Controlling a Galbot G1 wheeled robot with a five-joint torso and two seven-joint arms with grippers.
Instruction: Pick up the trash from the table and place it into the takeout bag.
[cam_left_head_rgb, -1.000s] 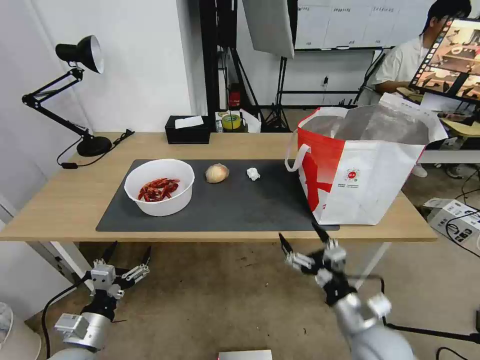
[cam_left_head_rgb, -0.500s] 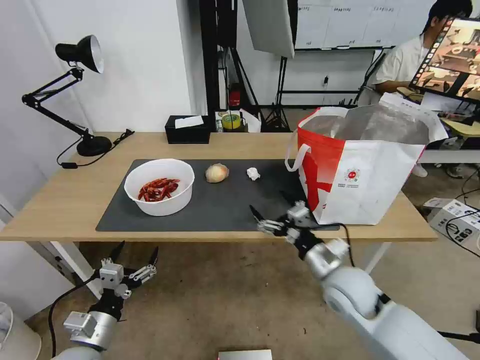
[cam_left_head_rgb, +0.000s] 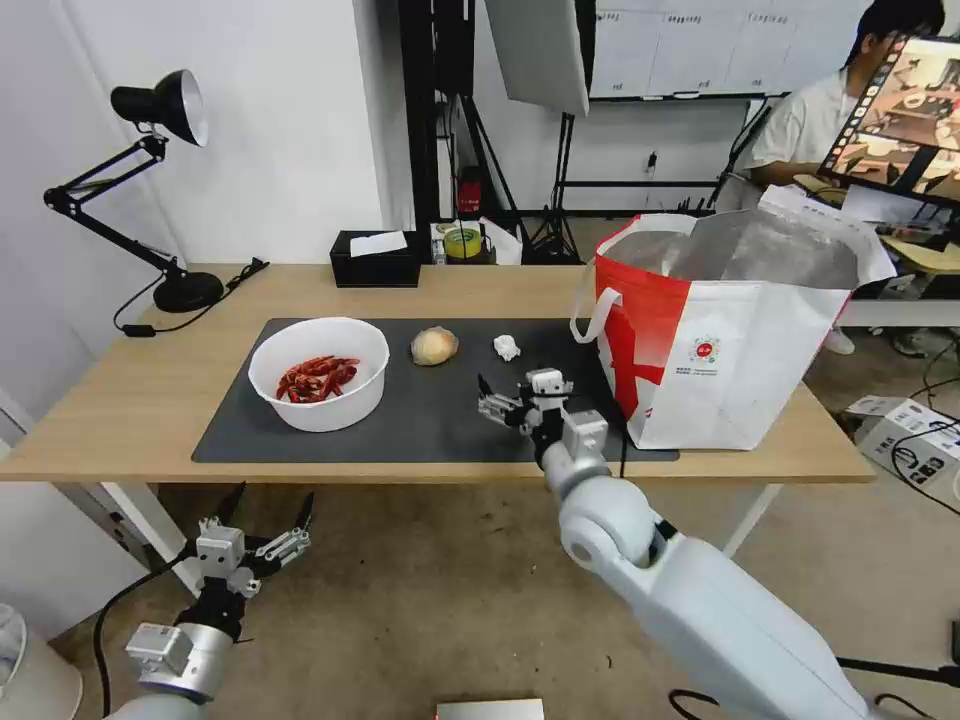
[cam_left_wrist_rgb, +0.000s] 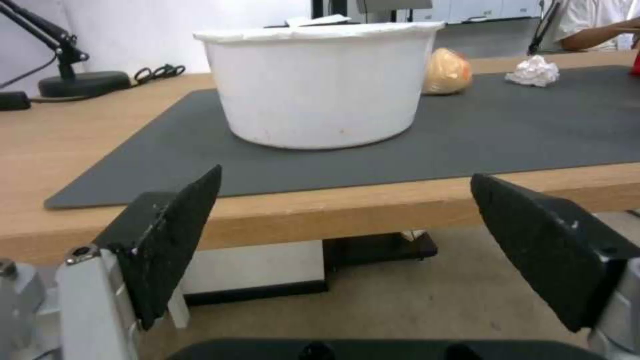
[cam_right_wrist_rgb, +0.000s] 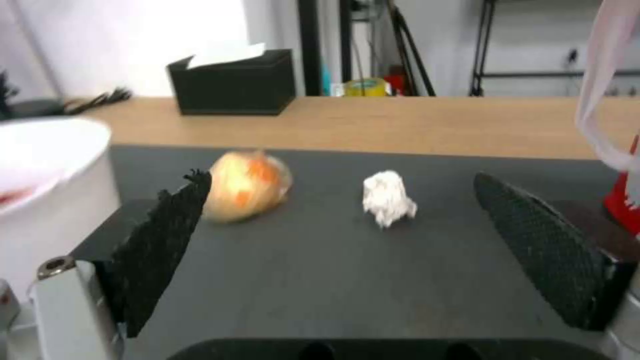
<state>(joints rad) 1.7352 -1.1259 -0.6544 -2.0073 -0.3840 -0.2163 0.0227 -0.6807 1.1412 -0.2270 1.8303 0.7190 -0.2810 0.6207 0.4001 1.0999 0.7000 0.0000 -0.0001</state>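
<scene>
On the table (cam_left_head_rgb: 120, 400), a white bowl (cam_left_head_rgb: 318, 372) of red scraps sits on the left of the dark mat (cam_left_head_rgb: 440, 425). A peach-coloured ball (cam_left_head_rgb: 434, 346) and a crumpled white tissue (cam_left_head_rgb: 507, 347) lie further back. The red-and-white takeout bag (cam_left_head_rgb: 720, 340) stands open at the right end. My right gripper (cam_left_head_rgb: 512, 396) hovers open over the mat's front, just short of the tissue (cam_right_wrist_rgb: 388, 197) and ball (cam_right_wrist_rgb: 247, 187). Below the table's front edge my left gripper (cam_left_head_rgb: 270, 497) is open and faces the bowl (cam_left_wrist_rgb: 313, 85).
A black tissue box (cam_left_head_rgb: 375, 258) sits at the table's back edge, with a tape roll beyond it. A black desk lamp (cam_left_head_rgb: 160, 180) stands at the back left with its cord on the wood. The bag's white handle (cam_right_wrist_rgb: 600, 110) hangs close beside my right gripper.
My right arm came from in front of the table edge and swung left and forward over the mat's front. The left gripper hardly moved. The trash has not shifted.
</scene>
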